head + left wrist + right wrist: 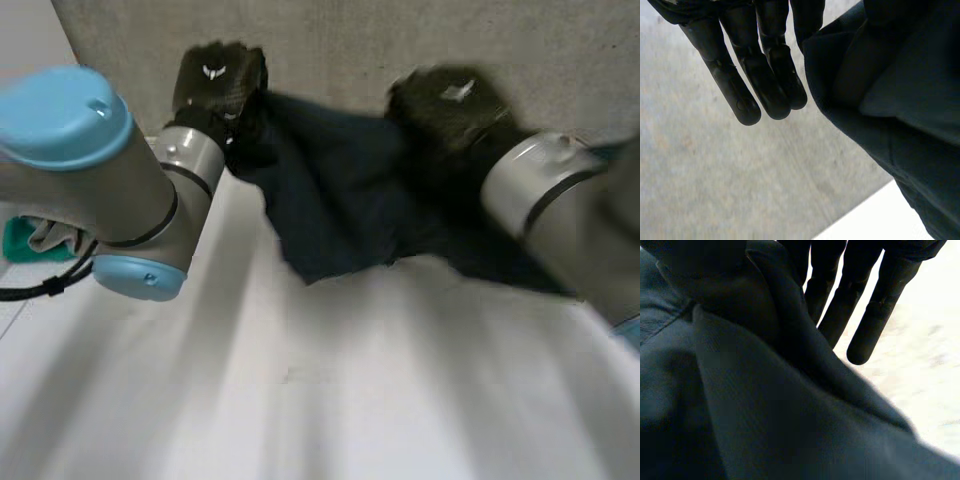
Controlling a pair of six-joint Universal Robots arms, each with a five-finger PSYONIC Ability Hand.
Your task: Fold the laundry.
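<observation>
A dark navy cloth [340, 200] hangs in the air between my two hands, above the far edge of the white table [350, 380]. My left hand [215, 85] holds its left upper corner. My right hand [450, 105] holds the right upper part. In the left wrist view the cloth [900, 100] is pinched at the thumb side of my left hand [765, 75], whose other fingers point straight out. In the right wrist view the cloth [740, 405] bunches up against the thumb side of my right hand [875, 305], and its other fingers also stay straight. The cloth's lower edge hangs above the tabletop.
A grey concrete wall rises beyond the table's far edge. A teal object [20, 242] with light cloth on it sits off the table's left side, behind my left arm.
</observation>
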